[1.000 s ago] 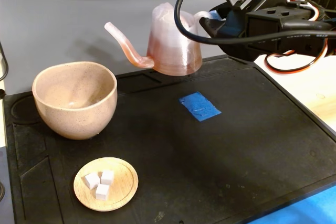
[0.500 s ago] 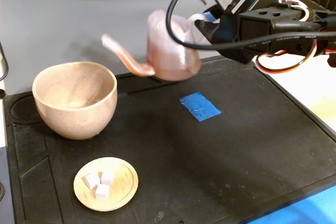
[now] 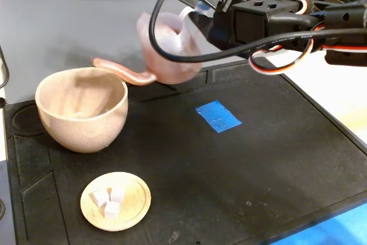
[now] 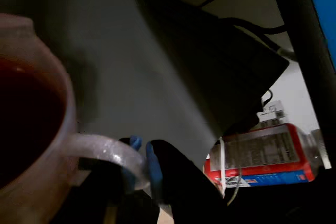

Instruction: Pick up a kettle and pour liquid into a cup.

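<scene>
Pinkish kettle (image 3: 167, 50) hangs tilted from the hand (image 4: 140, 167) clamped on its handle, spout over the cup (image 3: 81, 109).

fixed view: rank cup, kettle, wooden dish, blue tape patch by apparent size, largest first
1. cup
2. kettle, counting its spout; motion-blurred, so close to the cup
3. wooden dish
4. blue tape patch

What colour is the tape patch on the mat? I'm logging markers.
Blue; the tape patch shows best in the fixed view.
</scene>
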You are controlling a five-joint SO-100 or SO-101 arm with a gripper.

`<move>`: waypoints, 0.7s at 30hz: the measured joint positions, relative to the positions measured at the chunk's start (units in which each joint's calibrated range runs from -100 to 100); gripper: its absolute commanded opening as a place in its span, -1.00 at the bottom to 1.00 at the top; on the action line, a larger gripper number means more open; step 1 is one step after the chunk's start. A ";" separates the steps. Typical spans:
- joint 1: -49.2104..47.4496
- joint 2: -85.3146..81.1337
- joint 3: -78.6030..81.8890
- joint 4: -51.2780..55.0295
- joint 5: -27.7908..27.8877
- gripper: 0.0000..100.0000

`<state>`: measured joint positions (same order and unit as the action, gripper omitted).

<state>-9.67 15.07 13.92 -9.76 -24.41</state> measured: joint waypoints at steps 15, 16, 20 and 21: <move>0.30 9.76 -16.16 0.09 6.39 -0.99; 0.30 9.76 -16.16 0.09 6.39 -0.99; 0.45 9.76 -16.16 0.09 6.44 -0.99; 0.45 9.76 -16.16 0.09 6.44 -0.99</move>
<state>-9.22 24.83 -2.24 -9.67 -17.97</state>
